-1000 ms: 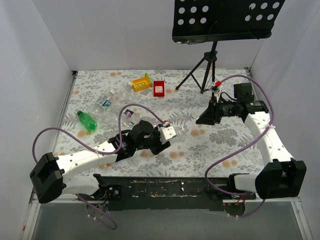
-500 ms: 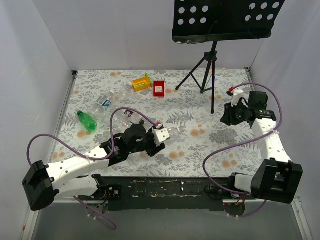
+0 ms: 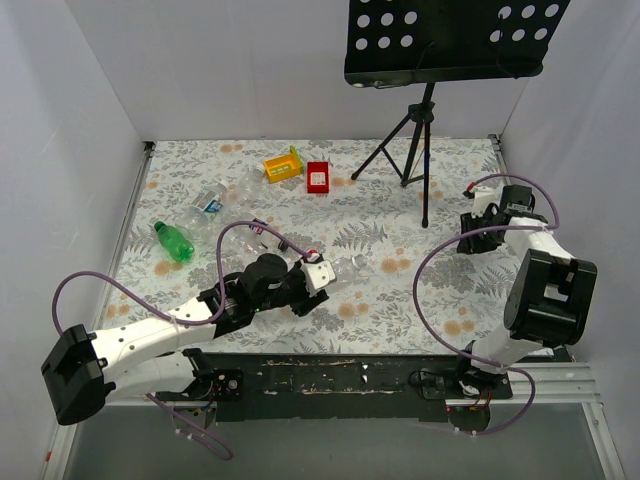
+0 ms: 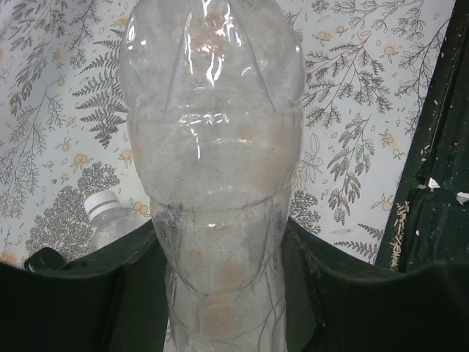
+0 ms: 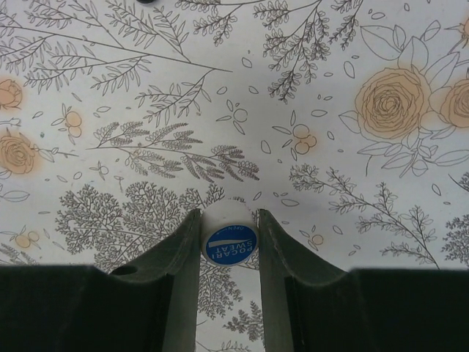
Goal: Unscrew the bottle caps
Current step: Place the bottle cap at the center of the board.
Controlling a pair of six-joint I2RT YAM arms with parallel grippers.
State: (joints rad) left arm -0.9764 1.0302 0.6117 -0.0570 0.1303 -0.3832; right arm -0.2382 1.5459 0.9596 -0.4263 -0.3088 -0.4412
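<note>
In the right wrist view my right gripper [image 5: 228, 224] is shut on a small white bottle cap [image 5: 230, 240] with a blue printed top, held just above the flowered table cover. In the top view this gripper [image 3: 468, 244] is at the right side of the table. My left gripper [image 4: 220, 246] is shut round a clear plastic bottle [image 4: 214, 139], which fills the left wrist view. In the top view the left gripper [image 3: 320, 274] and its bottle [image 3: 347, 267] are near the table's middle front. Beside the held bottle lies another clear bottle with a white cap [image 4: 105, 208].
A green bottle [image 3: 173, 241] and clear bottles [image 3: 207, 206] lie at the left of the table. A yellow tray [image 3: 283, 165] and a red tray [image 3: 318, 177] stand at the back. A black tripod [image 3: 412, 140] carrying a perforated stand is at the back right.
My right arm has swung from mid-table out to the right side, carrying the cap. My left arm has shifted slightly with the bottle still gripped.
</note>
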